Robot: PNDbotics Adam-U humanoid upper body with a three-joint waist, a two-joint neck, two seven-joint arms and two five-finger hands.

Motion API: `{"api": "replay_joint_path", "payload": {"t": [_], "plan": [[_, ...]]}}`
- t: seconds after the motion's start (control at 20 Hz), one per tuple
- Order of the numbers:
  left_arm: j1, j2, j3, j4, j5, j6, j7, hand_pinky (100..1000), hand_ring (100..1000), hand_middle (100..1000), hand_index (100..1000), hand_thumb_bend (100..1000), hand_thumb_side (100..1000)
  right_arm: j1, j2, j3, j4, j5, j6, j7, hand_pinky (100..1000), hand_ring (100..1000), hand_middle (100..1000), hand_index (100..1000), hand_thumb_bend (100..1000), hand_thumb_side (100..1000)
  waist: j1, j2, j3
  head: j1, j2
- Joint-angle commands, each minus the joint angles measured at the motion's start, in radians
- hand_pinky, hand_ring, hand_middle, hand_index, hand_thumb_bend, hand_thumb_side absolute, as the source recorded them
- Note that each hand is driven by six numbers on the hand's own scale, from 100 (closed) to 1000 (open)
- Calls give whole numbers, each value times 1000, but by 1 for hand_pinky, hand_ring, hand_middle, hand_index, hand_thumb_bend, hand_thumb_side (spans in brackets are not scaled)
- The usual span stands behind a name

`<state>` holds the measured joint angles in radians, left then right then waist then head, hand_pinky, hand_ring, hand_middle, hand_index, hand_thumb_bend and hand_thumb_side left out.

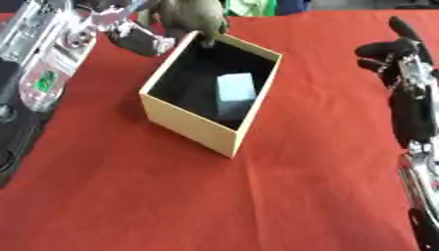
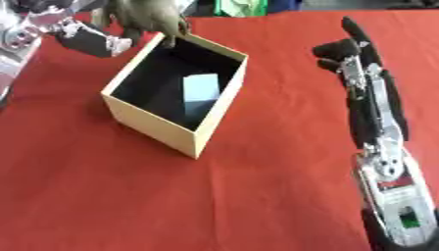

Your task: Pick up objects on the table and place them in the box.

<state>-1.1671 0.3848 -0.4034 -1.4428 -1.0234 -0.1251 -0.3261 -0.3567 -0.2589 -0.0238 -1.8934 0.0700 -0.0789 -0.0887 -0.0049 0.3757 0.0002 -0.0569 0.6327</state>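
Left eye view: left hand (image 1: 137, 37) holds greyish object (image 1: 193, 19) over box's (image 1: 184, 120) far corner.

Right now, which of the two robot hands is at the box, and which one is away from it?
The left hand is at the box, at its far rim. The right hand hovers apart above the red cloth.

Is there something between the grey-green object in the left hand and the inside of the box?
Nothing visible blocks it. The left hand holds the grey-green object over the far rim of the box, whose top is open. Only a pale blue block lies inside.
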Motion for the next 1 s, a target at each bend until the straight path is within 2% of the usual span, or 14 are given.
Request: {"api": "replay_joint_path", "payload": {"t": [0.05,0.3,0.65,1.0], "plan": [[-30,-24,-2,-4,-19,2,-3,257,380,268,274,100,158,-13,-7,1,-26,2,0,-3,810,792,657,1000,100,917,-2,-26,-4,2,5],[-32,-66,-20,19,-65,-3,11,258,384,271,276,100,131,-16,-3,3,-27,-1,2,-6,810,792,656,1000,100,918,-3,-24,-9,-7,-8],[-21,-82,-42,41,-148,-16,35,265,392,282,282,100,101,-15,-2,4,-29,-2,5,-11,809,792,655,1000,100,922,-1,-21,-11,-13,-24],[-5,-100,-53,90,-177,-24,56,290,413,304,301,100,137,-17,0,5,-31,-3,6,-13,809,792,654,1000,100,924,-1,-15,-16,-6,-35]]}}
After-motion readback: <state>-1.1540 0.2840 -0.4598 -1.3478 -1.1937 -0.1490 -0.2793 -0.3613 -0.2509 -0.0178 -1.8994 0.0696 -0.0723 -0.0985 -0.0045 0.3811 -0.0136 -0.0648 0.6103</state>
